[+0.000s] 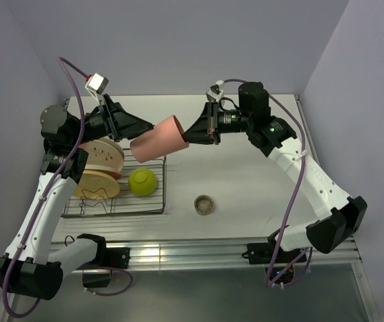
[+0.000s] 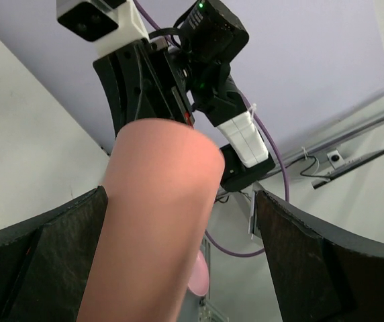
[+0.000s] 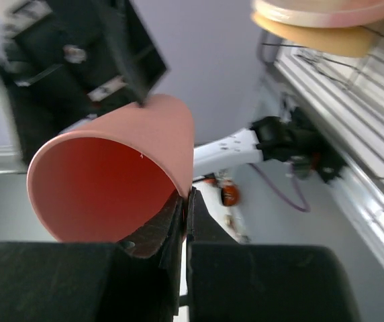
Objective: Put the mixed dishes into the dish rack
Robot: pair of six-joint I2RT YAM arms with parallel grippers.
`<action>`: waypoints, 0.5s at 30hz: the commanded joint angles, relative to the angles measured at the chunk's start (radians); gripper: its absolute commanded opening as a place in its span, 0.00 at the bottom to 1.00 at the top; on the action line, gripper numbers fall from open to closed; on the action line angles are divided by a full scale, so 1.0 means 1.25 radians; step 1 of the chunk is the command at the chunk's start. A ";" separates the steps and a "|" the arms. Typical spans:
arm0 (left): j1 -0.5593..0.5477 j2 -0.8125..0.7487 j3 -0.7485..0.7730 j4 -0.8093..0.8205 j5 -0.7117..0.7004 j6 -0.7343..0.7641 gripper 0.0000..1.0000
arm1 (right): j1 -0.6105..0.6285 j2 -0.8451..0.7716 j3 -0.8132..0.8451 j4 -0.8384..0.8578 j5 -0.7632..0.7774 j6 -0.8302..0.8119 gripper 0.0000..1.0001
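Note:
A pink cup (image 1: pixel 157 139) hangs on its side in the air above the rack's far right corner. My right gripper (image 1: pixel 190 134) is shut on its rim, one finger inside the mouth and one outside (image 3: pixel 186 198). The cup's red-lit inside (image 3: pixel 105 188) faces the right wrist camera. My left gripper (image 1: pixel 146 133) stands open around the cup's closed end. In the left wrist view the cup (image 2: pixel 158 221) lies close against one finger (image 2: pixel 37 268), with a wide gap to the other finger (image 2: pixel 326 268). The dish rack (image 1: pixel 153 209) holds upright plates (image 1: pixel 101 164) and a yellow-green bowl (image 1: pixel 142 181).
A tiny grey-brown cup (image 1: pixel 205 204) stands on the white table to the right of the rack. The walls close in at the back and on both sides. In the right wrist view the plates (image 3: pixel 326 20) and rack wires (image 3: pixel 353 87) show at the upper right.

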 commanded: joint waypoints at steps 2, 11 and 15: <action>-0.022 -0.032 0.010 0.050 0.054 0.030 0.99 | -0.047 -0.071 -0.070 0.295 -0.091 0.210 0.00; -0.038 -0.055 -0.006 0.045 0.070 0.041 0.99 | -0.091 -0.076 -0.098 0.395 -0.100 0.293 0.00; -0.038 -0.059 -0.010 0.055 0.057 0.035 0.99 | -0.091 -0.074 -0.109 0.416 -0.092 0.306 0.00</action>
